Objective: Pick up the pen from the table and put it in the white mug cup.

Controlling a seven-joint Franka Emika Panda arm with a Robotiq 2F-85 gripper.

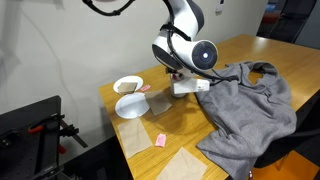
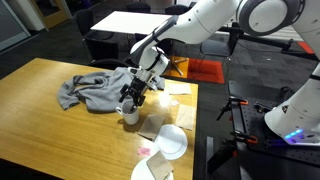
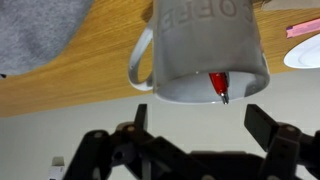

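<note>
The white mug cup (image 3: 200, 50) fills the wrist view, which stands upside down, and rests on the wooden table (image 3: 70, 85). The red pen (image 3: 217, 84) stands inside the mug, with its tip showing at the rim. My gripper (image 3: 203, 125) is open and empty, its two fingers spread directly over the mug's mouth and clear of the pen. In an exterior view the gripper (image 2: 134, 97) hangs just above the mug (image 2: 130, 116). In an exterior view the gripper (image 1: 183, 86) hides the mug.
A grey cloth (image 1: 248, 105) (image 2: 95, 92) lies crumpled beside the mug. Two white plates sit near the table edge. A pink packet (image 1: 160, 140) and a napkin (image 1: 187, 165) lie beyond them.
</note>
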